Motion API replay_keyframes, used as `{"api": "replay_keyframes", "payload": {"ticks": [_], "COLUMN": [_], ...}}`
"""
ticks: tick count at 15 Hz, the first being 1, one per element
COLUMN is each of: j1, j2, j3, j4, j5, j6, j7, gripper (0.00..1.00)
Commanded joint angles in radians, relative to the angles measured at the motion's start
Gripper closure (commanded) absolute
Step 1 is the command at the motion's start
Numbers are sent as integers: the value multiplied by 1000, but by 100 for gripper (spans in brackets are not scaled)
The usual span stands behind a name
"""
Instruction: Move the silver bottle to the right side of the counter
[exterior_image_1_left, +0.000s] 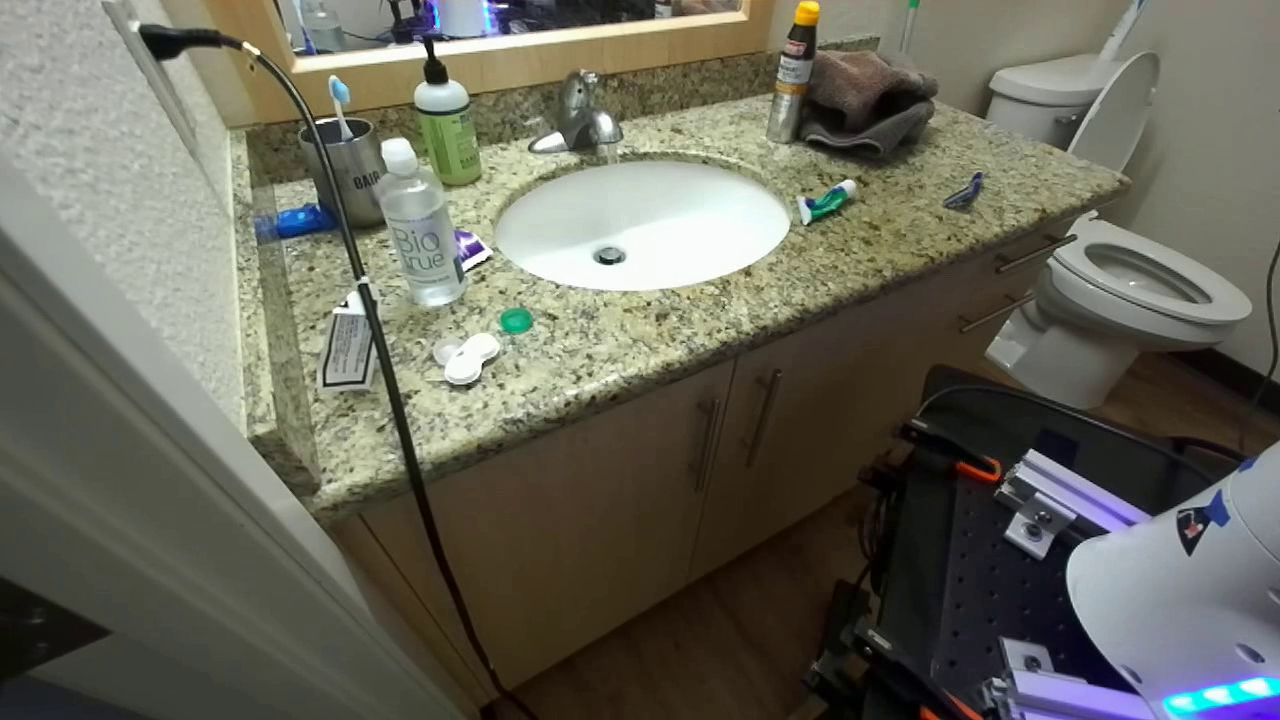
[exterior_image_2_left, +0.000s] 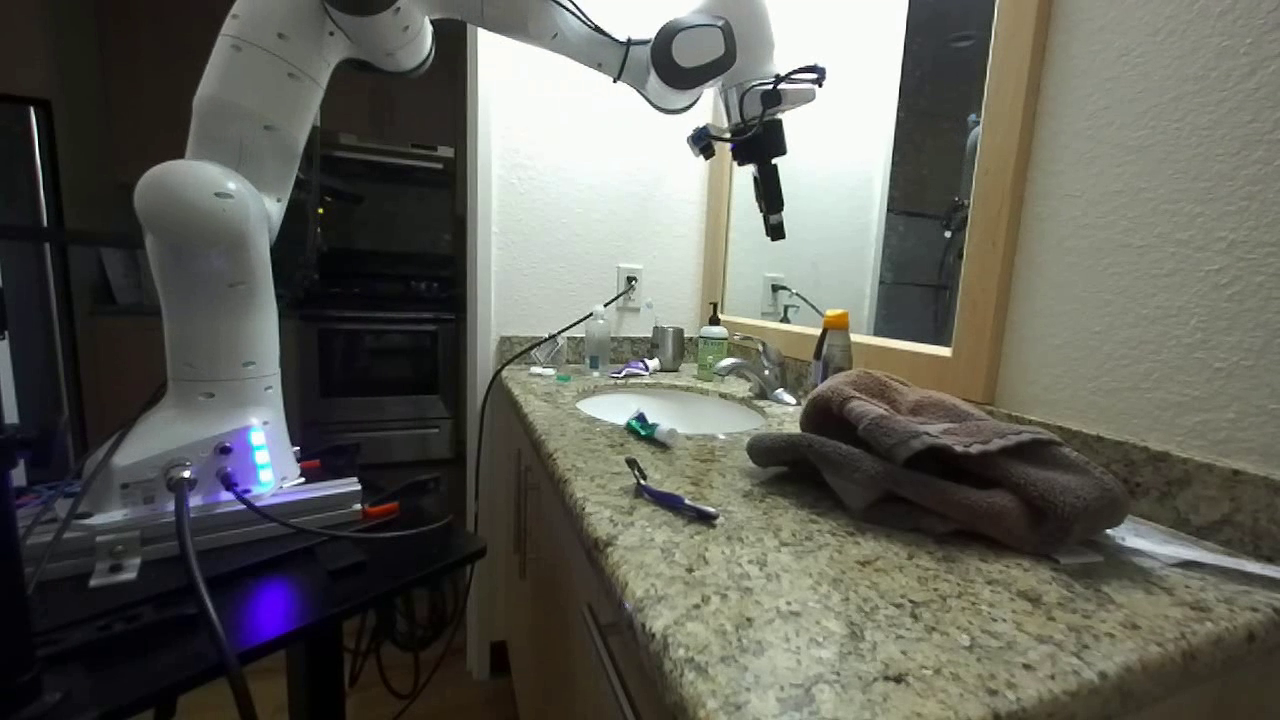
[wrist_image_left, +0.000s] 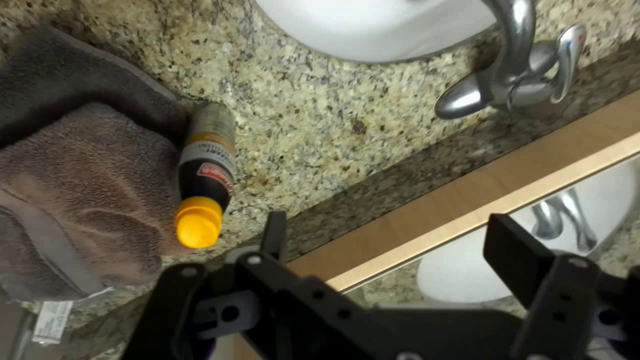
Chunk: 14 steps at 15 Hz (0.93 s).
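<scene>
Slim upright silver btl (exterior_image_1_left: 793, 72), blk-shouldered, w/ 1 yellow cap (exterior_image_1_left: 806, 13)

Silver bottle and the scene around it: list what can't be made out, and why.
Silver bottle: its base is hidden by the towel in an exterior view.
Its label: fine print blurred in the wrist view.
Under the towel: covered in every view.
Pale flat item beside the towel: cut off by the right edge of an exterior view.
Hand: cut off by the wrist view's bottom edge.
</scene>
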Motion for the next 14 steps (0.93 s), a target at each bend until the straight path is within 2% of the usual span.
{"api": "replay_keyframes", "payload": {"ticks": [1, 3, 7, 14], "j1": [-103, -142, -168, -145], "j2": [127, 182, 281, 431], "j3": [-6, -6, -2, -11], "j4": [202, 283, 397, 509], "j5": [93, 104, 61, -6], "j6": [-93, -153, -252, -274], "j7": [82, 139, 283, 543], "gripper": [0, 0, 0, 0]}}
